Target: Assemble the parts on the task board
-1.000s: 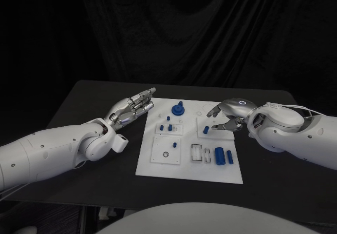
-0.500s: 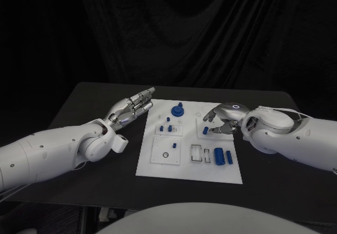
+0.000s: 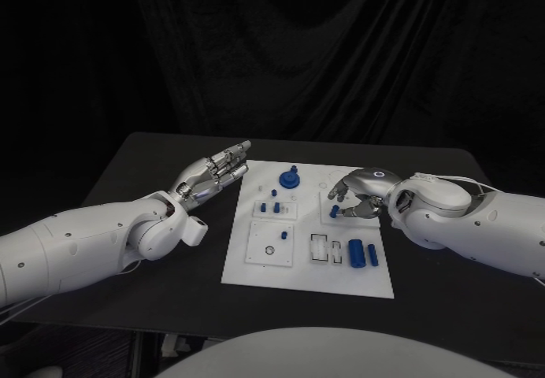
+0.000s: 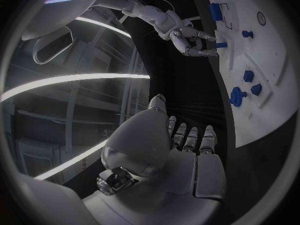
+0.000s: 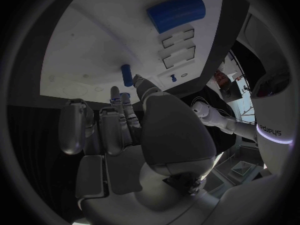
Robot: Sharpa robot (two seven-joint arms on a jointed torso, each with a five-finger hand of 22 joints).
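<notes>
The white task board lies mid-table. My right hand hovers over its far right square, where thumb and fingers are open around a small blue peg that stands upright on the board. In the right wrist view the thumb tip is at this peg, the fingers still apart from it; in the left wrist view the right hand meets the peg too. My left hand is open and flat, just off the board's far left corner, holding nothing.
A blue knobbed part stands at the board's far edge, with small blue pegs below it. A thick blue cylinder and a thin one lie near the front right, beside white slots.
My right hand has shifted slightly over the small blue peg and its fingers are still open around it. The peg and the left hand have stayed in place.
</notes>
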